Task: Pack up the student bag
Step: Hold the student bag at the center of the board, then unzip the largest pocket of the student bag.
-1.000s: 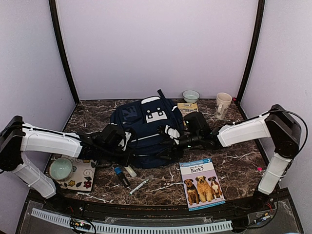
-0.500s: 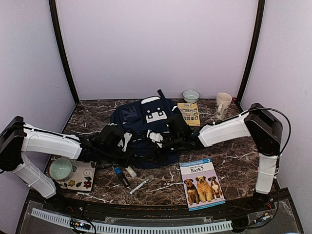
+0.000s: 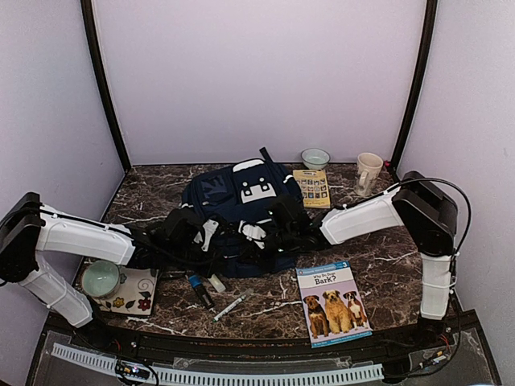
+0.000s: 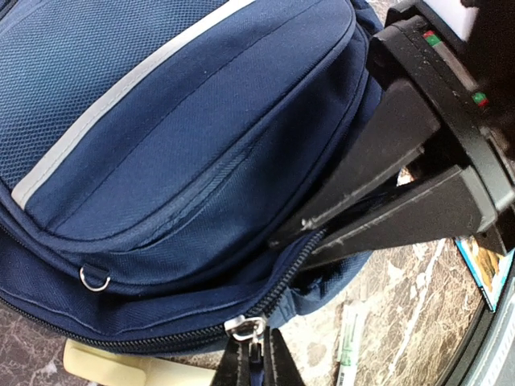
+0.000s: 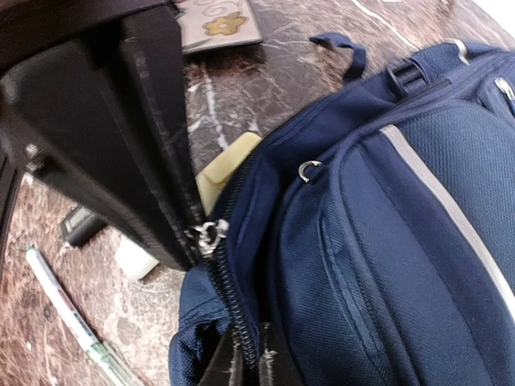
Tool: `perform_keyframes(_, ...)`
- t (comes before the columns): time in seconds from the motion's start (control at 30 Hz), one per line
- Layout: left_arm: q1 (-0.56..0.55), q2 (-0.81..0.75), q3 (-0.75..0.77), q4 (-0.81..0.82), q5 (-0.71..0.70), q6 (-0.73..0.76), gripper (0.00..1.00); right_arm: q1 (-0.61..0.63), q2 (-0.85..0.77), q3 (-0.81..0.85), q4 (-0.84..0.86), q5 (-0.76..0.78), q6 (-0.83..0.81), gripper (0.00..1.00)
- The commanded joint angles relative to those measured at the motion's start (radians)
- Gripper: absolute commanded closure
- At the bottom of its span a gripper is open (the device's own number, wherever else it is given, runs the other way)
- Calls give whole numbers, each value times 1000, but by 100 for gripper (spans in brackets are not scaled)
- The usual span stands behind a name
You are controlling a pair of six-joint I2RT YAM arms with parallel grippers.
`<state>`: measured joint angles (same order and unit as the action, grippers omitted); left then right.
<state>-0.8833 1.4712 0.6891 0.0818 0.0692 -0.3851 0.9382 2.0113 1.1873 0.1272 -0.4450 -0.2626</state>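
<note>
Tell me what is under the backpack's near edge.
A pale cream object pokes out from beneath the backpack, lying on the marble table. Most of it shows. The left gripper hides part of it, and anything else underneath is covered by the fabric.

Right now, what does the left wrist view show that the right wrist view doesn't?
Only left wrist: the right gripper from outside, pinching the navy blue fabric backpack at its zipper edge, and a corner of the light-blue picture book. Only right wrist: the left gripper from outside, on the metal zipper pull, and the floral mat. Both: backpack, pull, green-and-white pen.
</note>
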Motion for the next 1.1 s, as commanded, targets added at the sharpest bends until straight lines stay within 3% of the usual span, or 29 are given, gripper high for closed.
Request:
perform_keyframes(0.0, -2, -54, -17, 39, 10, 15, 100, 5, 4, -8, -26, 24, -2, 100)
perform_keyframes(0.43, 0, -72, 3, -99, -197, -13, 100, -15, -105, -123, 4, 70, -17, 100)
perform_keyframes(1.07, 86, -27, 12, -198, -363, -95, 100, -41, -201, -215, 79, 61, 4, 100)
